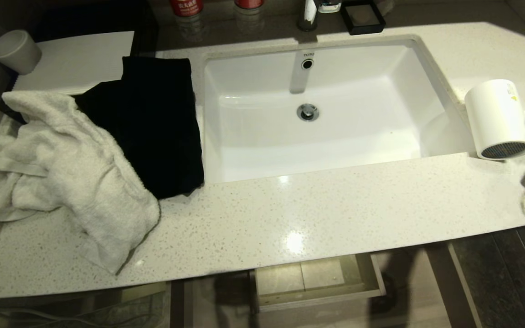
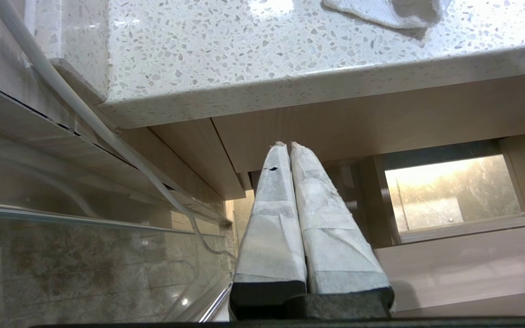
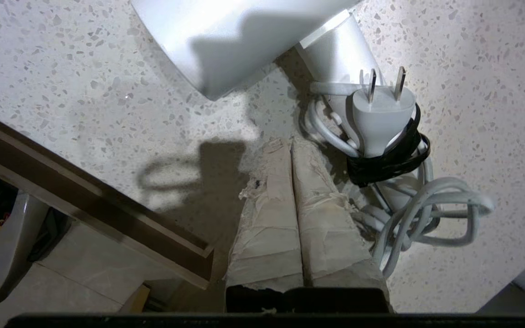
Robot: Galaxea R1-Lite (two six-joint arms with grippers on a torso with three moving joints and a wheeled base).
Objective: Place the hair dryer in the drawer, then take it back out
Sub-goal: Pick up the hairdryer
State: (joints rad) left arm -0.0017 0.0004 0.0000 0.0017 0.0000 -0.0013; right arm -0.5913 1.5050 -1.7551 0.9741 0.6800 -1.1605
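Note:
The white hair dryer [image 1: 499,118] lies on the speckled counter right of the sink, its grey mesh grille facing the front edge. In the right wrist view its barrel [image 3: 226,36] and the cord bundle [image 3: 426,209], plug [image 3: 381,114] and black strap lie close by. My right gripper [image 3: 291,143] is shut and empty, hovering over the counter beside the bundle without touching it. The drawer [image 1: 372,273] stands pulled out under the counter's front edge, with nothing in the part that shows. My left gripper [image 2: 288,145] is shut, parked low below the counter edge.
A cream towel [image 1: 62,173] and a black cloth [image 1: 153,123] cover the counter's left side. The white sink [image 1: 244,136] fills the middle. A cup [image 1: 16,50], bottles [image 1: 186,7] and a black tray [image 1: 362,16] stand at the back. A glass panel [image 2: 84,264] is near the left arm.

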